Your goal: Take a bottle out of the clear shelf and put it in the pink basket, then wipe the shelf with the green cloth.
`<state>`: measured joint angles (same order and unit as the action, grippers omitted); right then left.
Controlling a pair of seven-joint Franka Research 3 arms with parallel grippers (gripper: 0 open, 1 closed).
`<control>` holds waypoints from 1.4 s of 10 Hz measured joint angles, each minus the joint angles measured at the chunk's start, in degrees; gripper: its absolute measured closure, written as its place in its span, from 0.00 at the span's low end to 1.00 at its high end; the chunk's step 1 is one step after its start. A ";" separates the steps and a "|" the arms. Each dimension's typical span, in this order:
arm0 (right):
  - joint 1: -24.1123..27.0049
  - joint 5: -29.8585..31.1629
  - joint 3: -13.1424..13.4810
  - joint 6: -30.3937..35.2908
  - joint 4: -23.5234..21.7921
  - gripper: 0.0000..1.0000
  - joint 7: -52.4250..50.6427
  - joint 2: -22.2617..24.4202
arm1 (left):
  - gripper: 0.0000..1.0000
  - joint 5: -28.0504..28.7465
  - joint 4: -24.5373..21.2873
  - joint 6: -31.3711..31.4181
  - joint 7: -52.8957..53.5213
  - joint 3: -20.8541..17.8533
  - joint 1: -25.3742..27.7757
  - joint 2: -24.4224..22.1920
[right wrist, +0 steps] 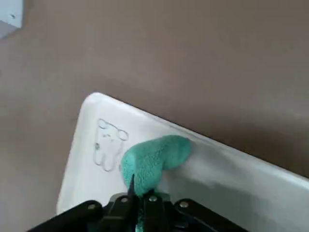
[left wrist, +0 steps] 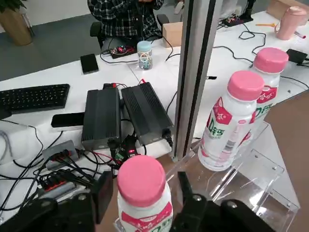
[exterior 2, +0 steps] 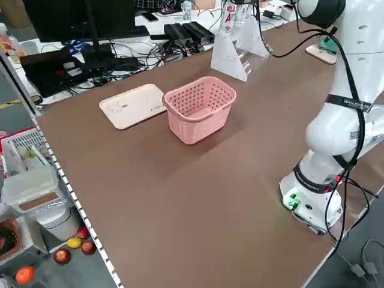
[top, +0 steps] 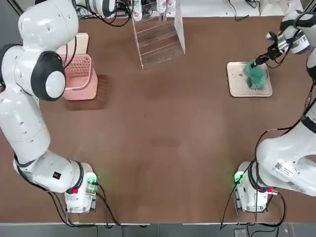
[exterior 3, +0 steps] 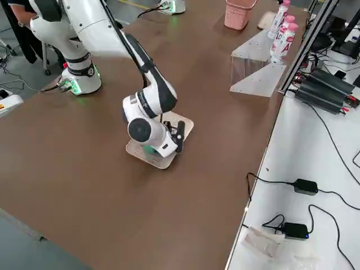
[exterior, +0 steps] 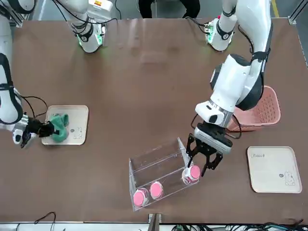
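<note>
Two open left gripper (exterior: 204,162) fingers straddle the pink-capped white plastic bottle (exterior: 191,174); closing off-centre could topple it, while the right gripper (top: 255,62) pinches the teal-green cloth (top: 256,75).

Three pink-capped bottles are seen in the clear shelf (exterior: 159,168). The left hand (exterior: 202,162) is spread around the bottle (exterior: 191,174) nearest the pink basket (exterior: 262,109). The green cloth (exterior: 59,127) is pinched by the right hand (exterior: 47,129) on a cream tray (exterior: 79,126).

Beside the glossy, transparent acrylic clear shelf (exterior: 159,171), the pink basket (exterior 2: 198,108) looks like smooth perforated plastic, the green cloth (right wrist: 153,162) fuzzy fabric.
</note>
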<state>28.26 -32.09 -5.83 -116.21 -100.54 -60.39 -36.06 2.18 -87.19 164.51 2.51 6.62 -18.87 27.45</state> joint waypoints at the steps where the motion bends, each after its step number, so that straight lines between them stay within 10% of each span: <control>1: 0.03 -0.93 -1.11 2.41 0.64 0.95 1.86 0.70 | 0.38 0.00 0.00 0.00 0.00 0.00 0.00 0.18; 5: 1.14 -2.53 -6.74 15.66 4.67 0.95 9.83 6.06 | 0.40 0.00 0.51 0.00 0.00 0.00 0.01 0.43; 8: 0.87 -15.43 -10.67 19.37 4.63 0.95 10.44 10.15 | 0.47 0.00 0.79 0.00 0.00 0.00 -0.06 0.50; 14: -12.97 -28.56 -12.48 13.75 3.27 0.94 12.06 13.76 | 0.56 -0.10 0.94 -0.02 -1.15 -0.02 -0.32 0.78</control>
<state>15.29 -60.65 -18.31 -102.46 -97.27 -48.32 -22.30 2.08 -86.26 164.49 1.36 6.60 -19.18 28.23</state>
